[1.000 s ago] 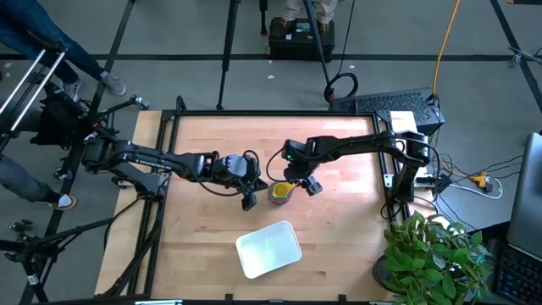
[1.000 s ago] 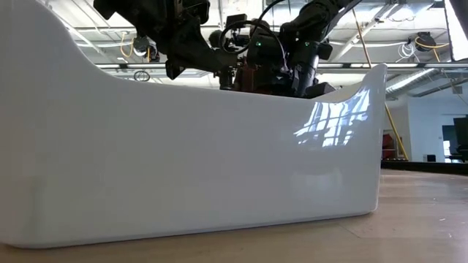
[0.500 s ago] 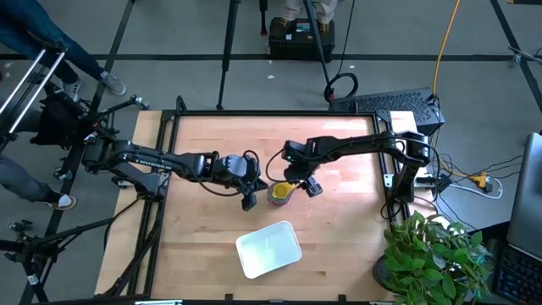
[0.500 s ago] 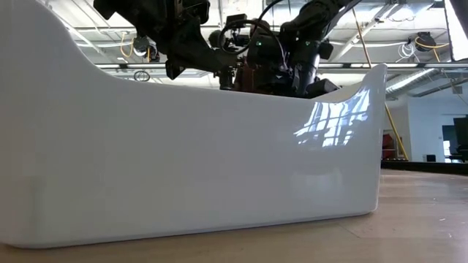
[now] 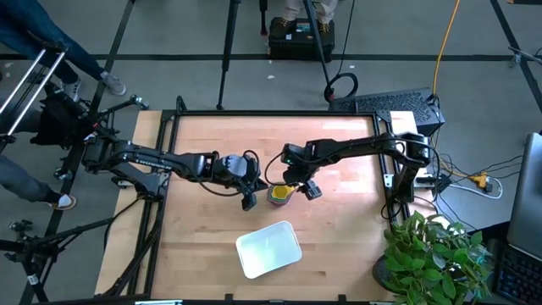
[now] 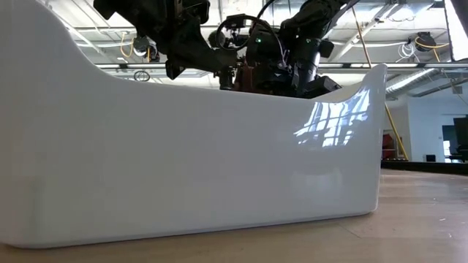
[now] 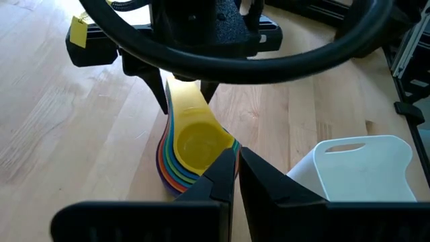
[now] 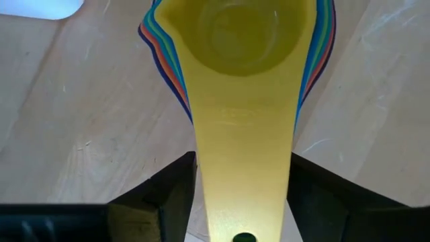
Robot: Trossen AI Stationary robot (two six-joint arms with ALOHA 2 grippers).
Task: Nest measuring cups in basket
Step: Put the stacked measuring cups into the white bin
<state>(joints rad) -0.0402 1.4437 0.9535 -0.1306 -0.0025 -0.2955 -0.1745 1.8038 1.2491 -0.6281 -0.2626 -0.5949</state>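
Observation:
The measuring cups (image 5: 279,193) stand nested in one stack on the wooden table, the yellow cup (image 7: 196,142) innermost and orange, red, green and blue rims around it. My left gripper (image 7: 234,160) is on the table's left side. My right gripper (image 8: 243,202) is part open around the yellow handle from the right side. The whitish basket (image 5: 268,248) sits apart, nearer the table's near edge. In the low view the basket (image 6: 190,146) hides the stack. My left gripper's fingers slant down from the table's left. Which of the nested walls, if any, lie between its fingers I cannot tell. The stack rests on the table. My right gripper has the yellow cup's flat handle (image 8: 242,141) between its two part-open fingers (image 8: 176,195), one by each long edge. The fingers lie along the handle, coming from above and the table's right. The yellow cup sits inside the stack.
Bare wood lies all around the stack. The table's black frame (image 5: 182,114) runs along its edges. A potted plant (image 5: 436,250) stands off the near right corner, and a person's legs (image 5: 51,42) show beyond the far left corner.
My right gripper has edged slightly toward the table's left at the yellow handle. The stack, the basket and my left gripper have kept still.

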